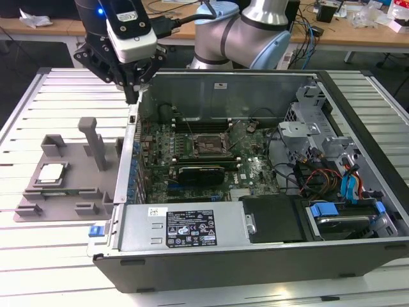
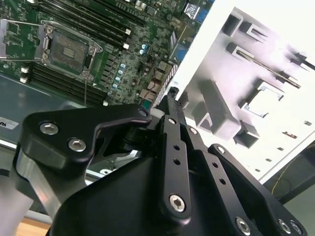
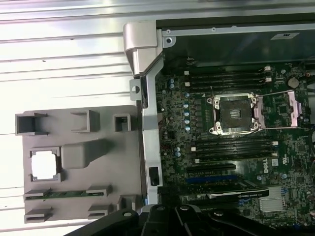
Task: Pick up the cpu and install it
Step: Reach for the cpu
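My gripper (image 1: 133, 96) hangs with its fingers drawn together and nothing between them, tips pointing down; in the second wrist view the dark links run to a single narrow end (image 2: 171, 94). Closest beneath it is the side wall of the open computer case (image 1: 130, 185), so I am sitting right over the line that divides the two places that matter. On one side of that wall, outside the case, lies the grey tray (image 1: 80, 176), and in one of its recesses sits the cpu (image 1: 51, 173), flat, shiny face up, and untouched. From the tool it is lower and off to the exterior view's left, well apart from the fingertips and towards that camera. In the first wrist view it shows as a bright square (image 3: 44, 164) with its edges in line with the tray's edges. Being square, it has no long axis to match, only those edges. On the other side of the wall, inside the case and also well below the tool, is the socket (image 3: 235, 114) on the green motherboard (image 1: 255, 169). Its bracket (image 3: 288, 105) is swung open and the seat looks empty. My count: one arm, one gripper, one cpu, one tray, one socket, so nothing is ambiguous.
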Controlling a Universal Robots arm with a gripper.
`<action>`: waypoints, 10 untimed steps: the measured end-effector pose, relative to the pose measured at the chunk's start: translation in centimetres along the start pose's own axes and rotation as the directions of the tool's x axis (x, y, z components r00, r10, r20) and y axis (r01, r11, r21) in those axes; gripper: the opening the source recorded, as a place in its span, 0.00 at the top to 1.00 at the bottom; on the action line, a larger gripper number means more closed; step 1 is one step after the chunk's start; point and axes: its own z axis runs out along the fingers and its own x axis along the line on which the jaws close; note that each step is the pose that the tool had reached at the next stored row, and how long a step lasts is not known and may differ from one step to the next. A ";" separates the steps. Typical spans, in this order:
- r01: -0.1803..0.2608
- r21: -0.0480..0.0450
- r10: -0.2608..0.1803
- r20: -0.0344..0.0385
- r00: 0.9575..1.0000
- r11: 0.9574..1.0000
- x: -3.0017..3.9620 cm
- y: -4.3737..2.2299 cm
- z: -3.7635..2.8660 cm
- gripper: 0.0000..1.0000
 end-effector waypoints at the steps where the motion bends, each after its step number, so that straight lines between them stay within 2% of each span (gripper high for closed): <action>1: 0.000 0.000 0.000 0.000 1.000 1.000 0.17 0.00 -0.01 0.89; 10: 0.000 0.000 0.000 0.000 1.000 1.000 1.98 -0.03 -0.05 0.89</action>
